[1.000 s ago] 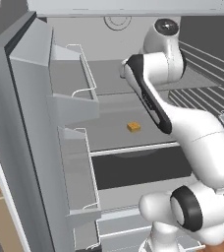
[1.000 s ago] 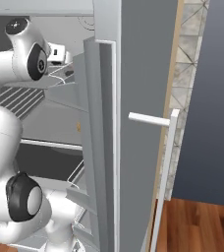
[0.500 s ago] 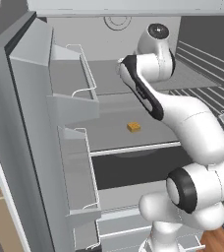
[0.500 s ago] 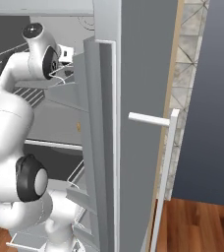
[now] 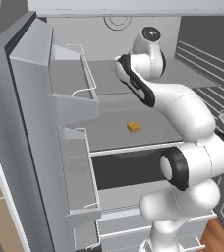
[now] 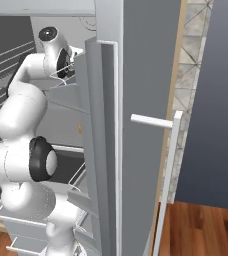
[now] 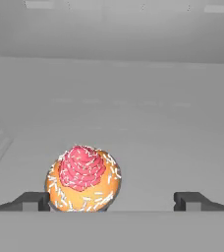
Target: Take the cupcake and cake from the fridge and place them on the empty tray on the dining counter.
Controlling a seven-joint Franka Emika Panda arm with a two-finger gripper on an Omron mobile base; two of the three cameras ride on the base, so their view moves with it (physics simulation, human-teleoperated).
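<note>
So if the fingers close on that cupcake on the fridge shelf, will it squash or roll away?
The cupcake is round-bodied with a piled pink frosting top, so it probably squashes easily; a light grip low on the body seems safer. It sits off-centre, nearer the left fingertip, so closing may nudge it sideways on the smooth shelf.

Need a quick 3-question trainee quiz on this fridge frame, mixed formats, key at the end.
1. True or false: the small orange-yellow boxy piece of cake lies on a shelf inside the open pale grey fridge.
2. In the hand view, the cupcake with the red-pink sprinkled top sits nearer which finger tip: A) the left one in the picture, B) the right one?
3. Fill in: the gripper is ____ (open/shut).

Key: 1 true; 2 A; 3 open.
</note>
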